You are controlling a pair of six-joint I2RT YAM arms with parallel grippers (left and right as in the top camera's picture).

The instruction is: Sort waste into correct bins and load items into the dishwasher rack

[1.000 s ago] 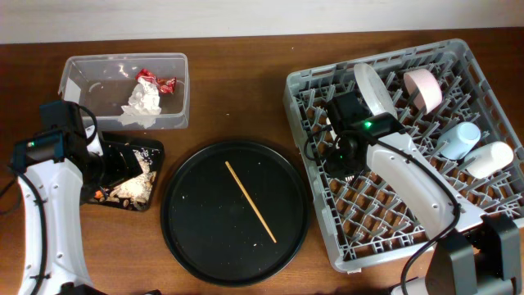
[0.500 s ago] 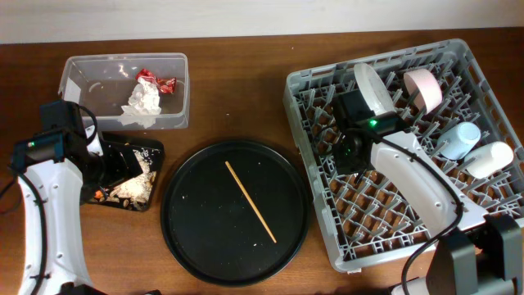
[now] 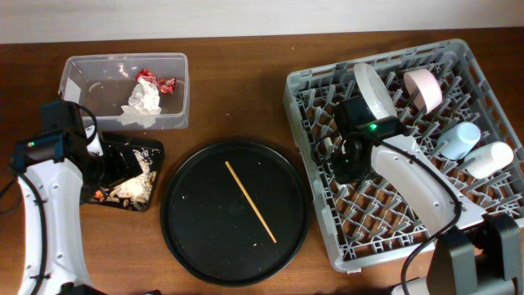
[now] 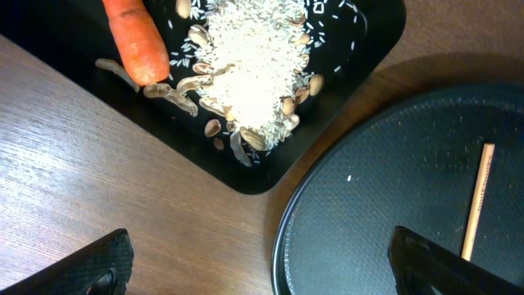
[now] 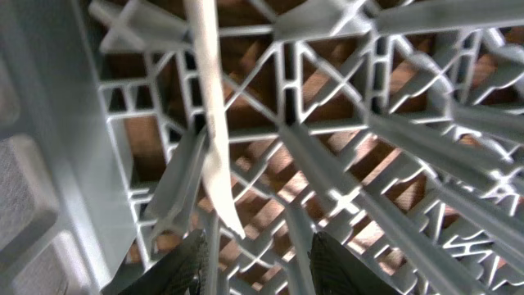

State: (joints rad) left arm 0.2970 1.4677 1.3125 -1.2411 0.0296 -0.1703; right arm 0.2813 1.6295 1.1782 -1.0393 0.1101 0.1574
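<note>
- Rack (image 3: 385,231): your right gripper (image 5: 268,258) hangs inside it, jaws apart, a white utensil (image 5: 211,123) just ahead of them.
- Your left gripper (image 4: 274,264) gapes wide beside the scrap tray (image 4: 360,49).

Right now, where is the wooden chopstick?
Overhead view: the chopstick lies diagonally on the round black tray at table centre, between the food-scrap tray and the rack.
</note>
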